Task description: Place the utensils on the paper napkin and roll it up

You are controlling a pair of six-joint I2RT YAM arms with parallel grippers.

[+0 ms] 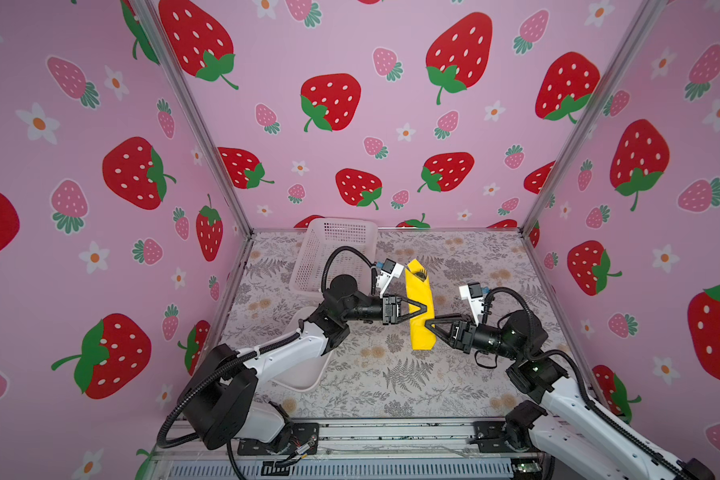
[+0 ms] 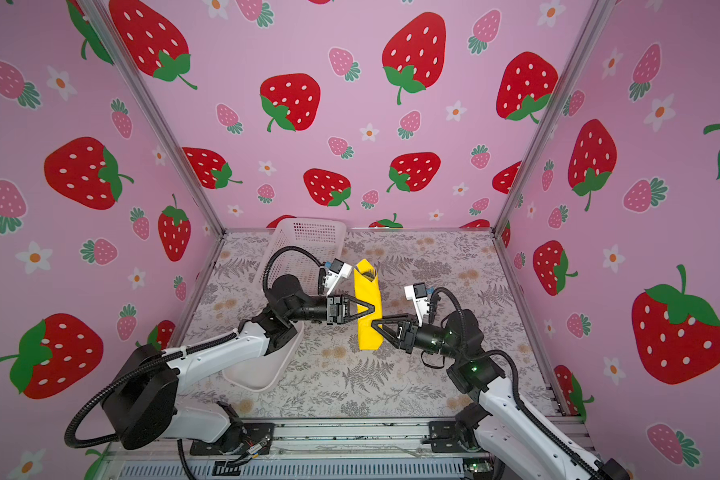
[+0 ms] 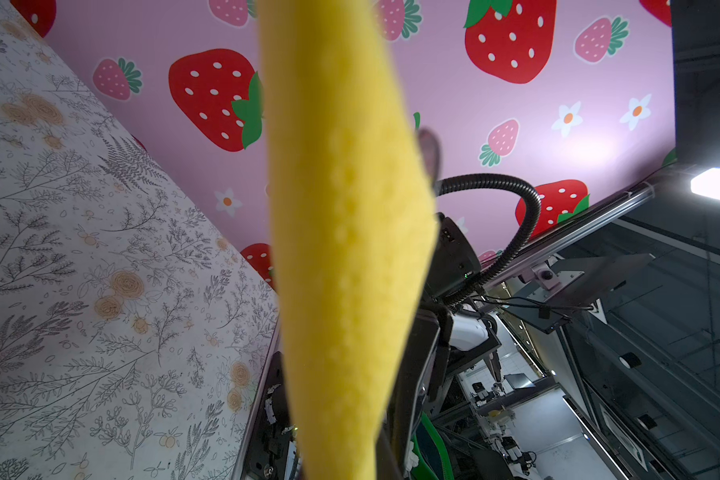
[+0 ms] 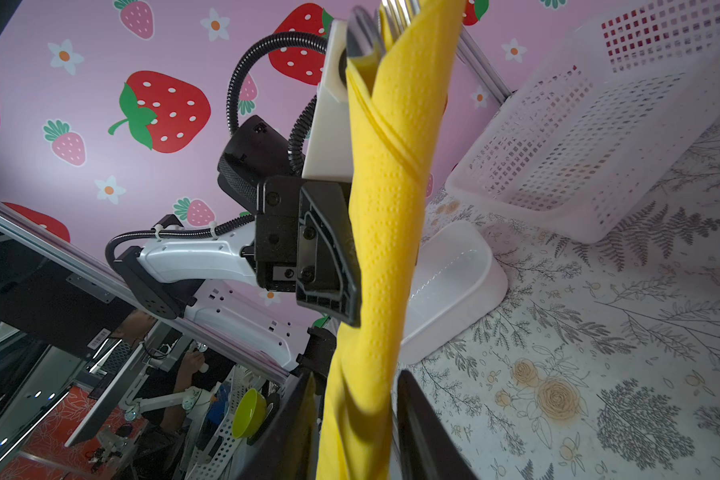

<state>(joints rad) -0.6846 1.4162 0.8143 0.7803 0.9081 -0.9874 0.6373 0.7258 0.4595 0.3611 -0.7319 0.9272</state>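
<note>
The paper napkin (image 1: 420, 291) (image 2: 368, 291) is a narrow yellow roll in mid-table. Silvery heads of the utensils (image 1: 419, 275) (image 4: 395, 12) poke out of its far end. My left gripper (image 1: 420, 309) (image 2: 370, 309) reaches in from the left and is shut on the roll's middle; the right wrist view shows its black finger pressed against the paper (image 4: 391, 208). My right gripper (image 1: 430, 323) (image 4: 356, 399) straddles the roll's near end. It is open, with a small gap beside one finger. In the left wrist view the roll (image 3: 350, 249) fills the centre.
A white perforated basket (image 1: 333, 249) (image 4: 599, 124) stands at the back left. A smooth white tray (image 1: 304, 374) (image 4: 454, 282) lies under the left arm at the left edge. Patterned walls enclose the floral table on three sides.
</note>
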